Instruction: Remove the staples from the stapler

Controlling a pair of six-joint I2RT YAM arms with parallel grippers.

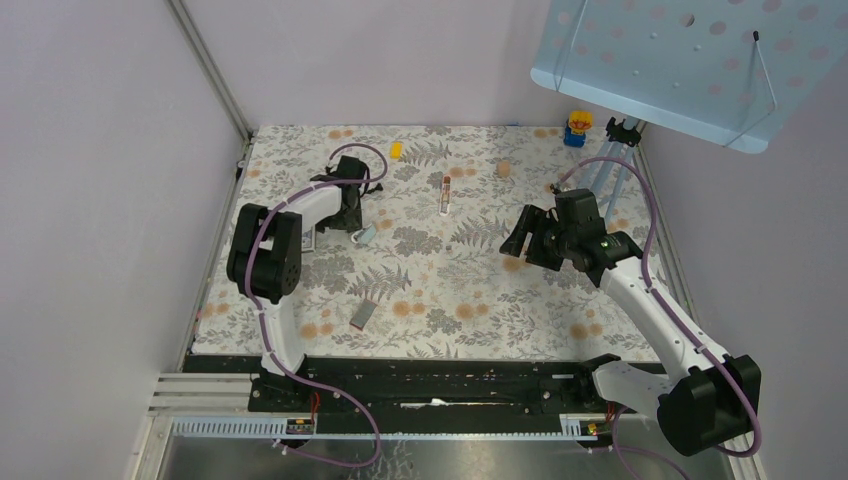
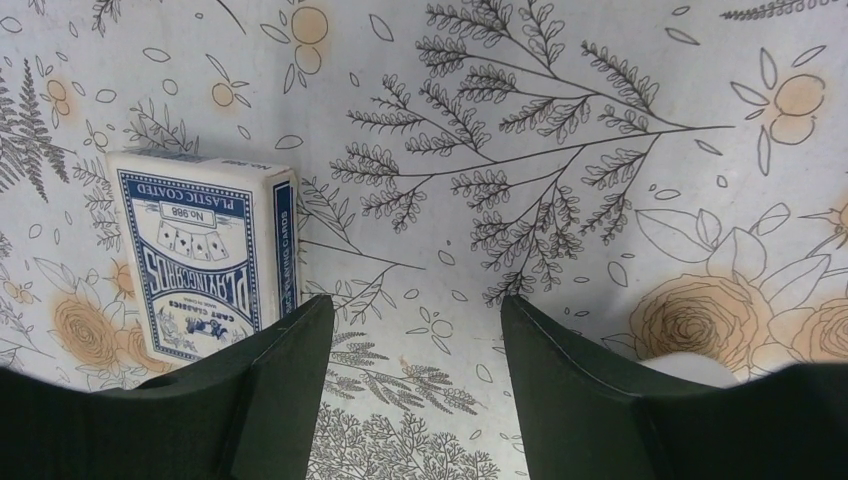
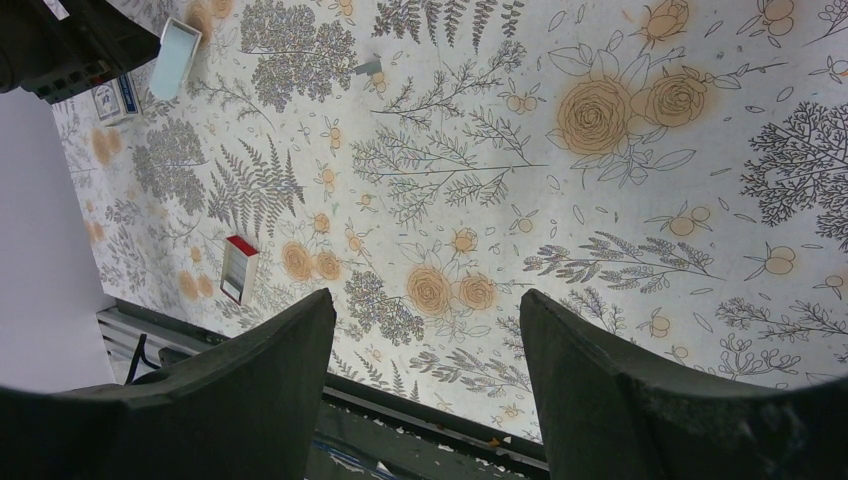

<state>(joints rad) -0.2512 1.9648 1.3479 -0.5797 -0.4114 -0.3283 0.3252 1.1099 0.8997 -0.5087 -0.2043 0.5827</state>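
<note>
Beside the open left jaws (right jaws open too) sits a card box.

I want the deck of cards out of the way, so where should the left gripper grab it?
Probably pinch the card box across its two long sides, coming straight down from above: it lies flat on the table, and that is its narrower span. The open left gripper is beside it.

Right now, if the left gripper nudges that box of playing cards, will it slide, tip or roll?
The box of playing cards lies flat on its broad face, so it would probably slide across the floral cloth rather than tip or roll. Its squared carton looks stiff, though a hard squeeze might dent it. Whether it is full cannot be told.
</note>
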